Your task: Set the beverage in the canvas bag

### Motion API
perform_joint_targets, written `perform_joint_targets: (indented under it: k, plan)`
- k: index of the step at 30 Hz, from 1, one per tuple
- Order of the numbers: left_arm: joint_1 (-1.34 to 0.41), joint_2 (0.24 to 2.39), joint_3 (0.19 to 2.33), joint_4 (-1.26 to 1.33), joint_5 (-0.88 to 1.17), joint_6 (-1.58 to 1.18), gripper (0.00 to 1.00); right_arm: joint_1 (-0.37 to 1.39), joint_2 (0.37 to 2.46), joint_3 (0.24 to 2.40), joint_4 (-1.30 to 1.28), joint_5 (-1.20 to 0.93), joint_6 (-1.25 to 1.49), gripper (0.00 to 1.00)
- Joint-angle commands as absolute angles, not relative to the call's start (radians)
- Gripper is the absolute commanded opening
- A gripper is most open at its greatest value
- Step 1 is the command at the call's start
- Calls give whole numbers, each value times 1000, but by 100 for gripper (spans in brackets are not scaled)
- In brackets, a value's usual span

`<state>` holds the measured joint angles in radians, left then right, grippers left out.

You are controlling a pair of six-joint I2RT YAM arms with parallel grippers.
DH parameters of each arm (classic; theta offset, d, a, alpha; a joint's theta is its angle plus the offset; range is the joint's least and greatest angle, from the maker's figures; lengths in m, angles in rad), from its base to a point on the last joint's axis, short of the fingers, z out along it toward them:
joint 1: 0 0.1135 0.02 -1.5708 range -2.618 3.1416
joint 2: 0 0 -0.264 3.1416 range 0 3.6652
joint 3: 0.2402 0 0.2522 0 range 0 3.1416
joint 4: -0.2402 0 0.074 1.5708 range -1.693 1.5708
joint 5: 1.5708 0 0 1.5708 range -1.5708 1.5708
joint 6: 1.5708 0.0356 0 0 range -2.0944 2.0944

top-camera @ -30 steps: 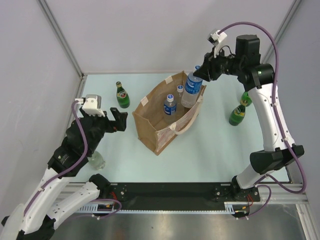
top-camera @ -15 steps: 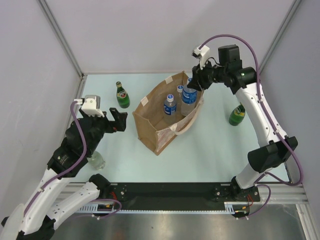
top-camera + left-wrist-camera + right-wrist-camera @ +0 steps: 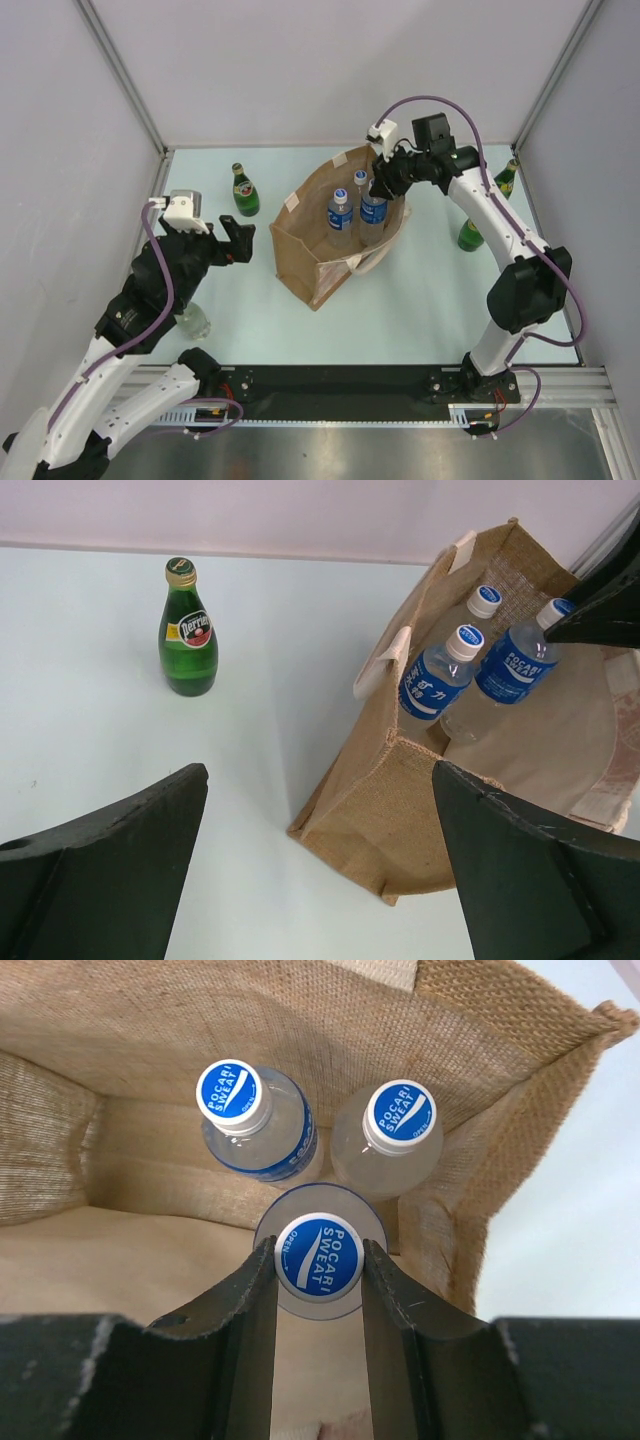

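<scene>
Over the pale worktop (image 3: 420, 290), I'm pinching the slick, probably heavy bottle (image 3: 372, 212) by its neck, right tool (image 3: 319, 1260) clamped; left tool (image 3: 243, 243) gaping.

Canvas bag (image 3: 380, 810) partly off-frame in L-wrist view

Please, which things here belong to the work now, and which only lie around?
In the job: bag; bottle in the right fingers; two bottles already inside.
Lying about: three green bottles; clear container at the near left.
</scene>
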<state>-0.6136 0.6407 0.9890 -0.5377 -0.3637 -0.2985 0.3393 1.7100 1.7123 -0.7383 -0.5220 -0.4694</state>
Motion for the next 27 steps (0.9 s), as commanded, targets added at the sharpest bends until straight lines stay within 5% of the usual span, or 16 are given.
perform_joint_targets:
  k: [1, 17, 23, 27]
  plan:
    - [-606, 646, 991, -525, -370, -310, 100, 345, 1701, 1720, -627, -520, -492, 0]
    - [-607, 652, 989, -525, -365, -311, 100, 354, 1750, 1622, -643, -465, -558, 9]
    - [-606, 650, 989, -526, -356, -321, 100, 353, 1758, 1603, -701, -446, -592, 41]
    - [-606, 652, 994, -532, -351, -330, 100, 353, 1743, 1614, -724, -443, -601, 53]
